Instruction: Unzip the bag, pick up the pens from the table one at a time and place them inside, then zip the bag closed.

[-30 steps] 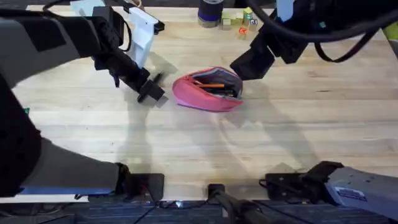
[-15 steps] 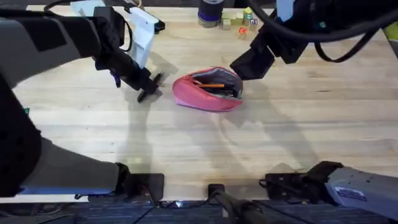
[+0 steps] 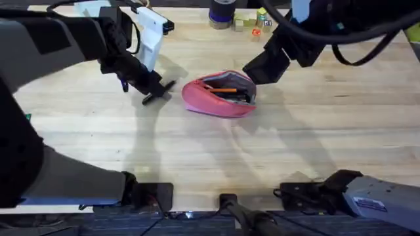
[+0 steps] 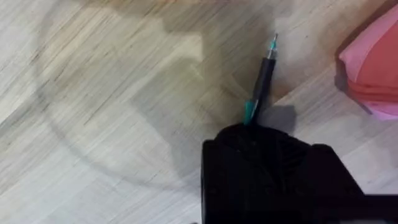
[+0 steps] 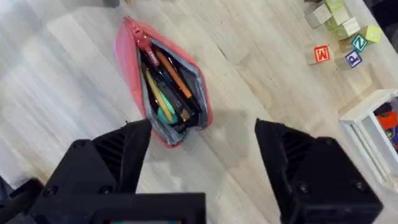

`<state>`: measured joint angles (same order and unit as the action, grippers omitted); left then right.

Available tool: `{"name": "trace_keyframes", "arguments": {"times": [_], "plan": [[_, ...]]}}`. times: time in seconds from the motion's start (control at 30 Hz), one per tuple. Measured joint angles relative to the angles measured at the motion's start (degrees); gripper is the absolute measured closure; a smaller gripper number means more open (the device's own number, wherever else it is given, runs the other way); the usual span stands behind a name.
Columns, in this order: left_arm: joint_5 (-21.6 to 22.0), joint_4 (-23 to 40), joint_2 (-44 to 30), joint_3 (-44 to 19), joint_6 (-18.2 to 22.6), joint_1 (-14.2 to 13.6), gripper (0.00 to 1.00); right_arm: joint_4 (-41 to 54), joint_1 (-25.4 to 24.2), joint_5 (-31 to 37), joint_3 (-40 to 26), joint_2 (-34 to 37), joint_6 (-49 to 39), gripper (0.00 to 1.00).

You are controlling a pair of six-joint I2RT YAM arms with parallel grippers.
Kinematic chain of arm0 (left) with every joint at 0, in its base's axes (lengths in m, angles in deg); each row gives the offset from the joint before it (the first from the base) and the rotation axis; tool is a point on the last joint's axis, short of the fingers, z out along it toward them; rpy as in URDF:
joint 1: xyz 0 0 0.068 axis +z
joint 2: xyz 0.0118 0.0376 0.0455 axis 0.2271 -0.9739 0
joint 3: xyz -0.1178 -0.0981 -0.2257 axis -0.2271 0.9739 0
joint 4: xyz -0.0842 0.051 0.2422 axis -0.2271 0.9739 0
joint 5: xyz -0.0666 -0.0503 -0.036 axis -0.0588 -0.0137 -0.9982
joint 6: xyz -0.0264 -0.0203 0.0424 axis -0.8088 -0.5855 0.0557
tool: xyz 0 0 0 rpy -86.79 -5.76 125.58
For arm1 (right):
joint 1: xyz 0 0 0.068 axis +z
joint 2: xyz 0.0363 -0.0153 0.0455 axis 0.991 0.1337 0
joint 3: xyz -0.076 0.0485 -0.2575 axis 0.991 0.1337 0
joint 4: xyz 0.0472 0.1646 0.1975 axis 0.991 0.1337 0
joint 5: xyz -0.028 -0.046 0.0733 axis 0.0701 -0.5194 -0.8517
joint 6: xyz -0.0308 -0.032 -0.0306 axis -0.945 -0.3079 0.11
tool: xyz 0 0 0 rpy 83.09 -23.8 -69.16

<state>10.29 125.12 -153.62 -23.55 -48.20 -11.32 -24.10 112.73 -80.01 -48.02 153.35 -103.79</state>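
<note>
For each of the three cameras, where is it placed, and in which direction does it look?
Overhead: fixed above the arm bases, looking down and forward over the table; both arms show, with the open pink bag between them.
Left wrist: on the left arm, looking down at the dark pen its left hand is shut on.
Right wrist: on the right arm, looking down into the bag; the open right hand shows.
Shared: all three show the bag.
</note>
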Motion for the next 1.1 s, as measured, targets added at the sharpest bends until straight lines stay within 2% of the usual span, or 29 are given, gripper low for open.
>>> {"name": "trace_keyframes", "arguments": {"times": [0.27,0.4,0.63,0.77,0.9,1.1], "plan": [[1.1,0.5,-1.6,-2.4,-6.0,0.0,0.958,0.0,0.0,0.0,0.0,-4.2,0.1,0.005],[2.3,2.6,-3.2,-7.3,-7.9,0.0,0.961,0.0,0.0,0.0,0.0,-8.0,0.1,0.005],[2.1,8.5,-3.2,-18.7,-9.1,-0.7,0.959,0.3,0.0,0.0,0.0,-10.3,2.8,0.006],[0.3,10.0,-3.2,-23.7,-8.8,-2.4,0.959,1.7,0.0,0.0,0.0,-11.0,4.3,0.006],[-1.8,11.1,-3.2,-27.1,-6.6,-4.9,0.959,2.6,0.0,0.0,0.0,-12.2,4.8,0.006],[-3.4,13.7,-3.2,-29.3,-1.8,-10.6,0.959,2.8,0.0,0.0,0.0,-14.5,5.1,0.006]]}}
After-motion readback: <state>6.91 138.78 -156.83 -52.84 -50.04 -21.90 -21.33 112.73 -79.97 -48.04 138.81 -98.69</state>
